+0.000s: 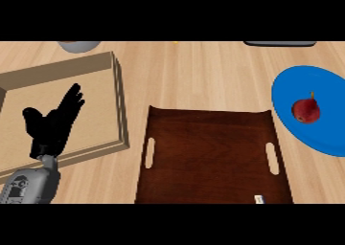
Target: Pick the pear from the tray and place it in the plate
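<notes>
Head view, looking steeply down at a pale wooden bench point(203, 72). The red pear point(306, 110) already lies on the blue plate point(324, 139) at the right, so the placing looks done and, as far as can be judged, nothing is left but to finish. The pear's long axis runs up and down in this view, its thin stem pointing toward the far edge of the bench and its rounded base toward the robot. The dark brown tray point(211, 158) with slotted handles sits in the middle, just left of the plate, with no fruit on it. The left hand point(53, 125) shows at the left over a shallow wooden box point(117, 95), fingers straight and up, holding nothing. The right hand is out of sight.
</notes>
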Available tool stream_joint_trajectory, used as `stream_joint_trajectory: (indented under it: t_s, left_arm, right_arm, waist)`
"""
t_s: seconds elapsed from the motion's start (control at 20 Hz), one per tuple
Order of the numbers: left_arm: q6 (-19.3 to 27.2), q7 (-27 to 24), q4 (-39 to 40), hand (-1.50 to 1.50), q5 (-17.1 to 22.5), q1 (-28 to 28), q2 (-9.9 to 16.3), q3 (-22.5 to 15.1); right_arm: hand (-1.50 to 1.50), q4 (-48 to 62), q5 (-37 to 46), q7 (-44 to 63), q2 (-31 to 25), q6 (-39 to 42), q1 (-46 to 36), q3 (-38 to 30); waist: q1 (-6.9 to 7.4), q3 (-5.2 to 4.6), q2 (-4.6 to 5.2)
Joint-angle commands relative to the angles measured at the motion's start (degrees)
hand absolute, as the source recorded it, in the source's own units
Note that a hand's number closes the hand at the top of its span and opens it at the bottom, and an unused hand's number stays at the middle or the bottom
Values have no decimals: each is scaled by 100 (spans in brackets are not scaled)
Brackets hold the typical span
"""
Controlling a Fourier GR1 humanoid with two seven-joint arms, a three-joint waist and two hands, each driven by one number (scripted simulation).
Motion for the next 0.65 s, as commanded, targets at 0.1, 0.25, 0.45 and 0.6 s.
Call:
stream_joint_trajectory:
  t_s: [0.1, 0.25, 0.45, 0.6]
  left_arm:
    - [19, -6, 83, 0, -40, -111, -33, -15]
    - [-148, -18, -2, 0, 45, 59, 96, 41]
    - [-27, 71, 82, 0, -18, -157, -68, -54]
    - [-75, -70, 93, 0, 37, -109, -5, 47]
  right_arm:
    - [-150, 154, -106, -951, -186, 925, 147, 9]
    - [-150, 130, -94, -924, -310, 898, 164, 94]
    - [-150, 174, -55, -888, -423, 825, 201, 214]
    - [-150, 194, -62, -1086, -521, 800, 432, 260]
  waist:
    - [48, 11, 38]
    - [102, 9, 22]
    - [107, 18, 57]
    - [80, 22, 55]
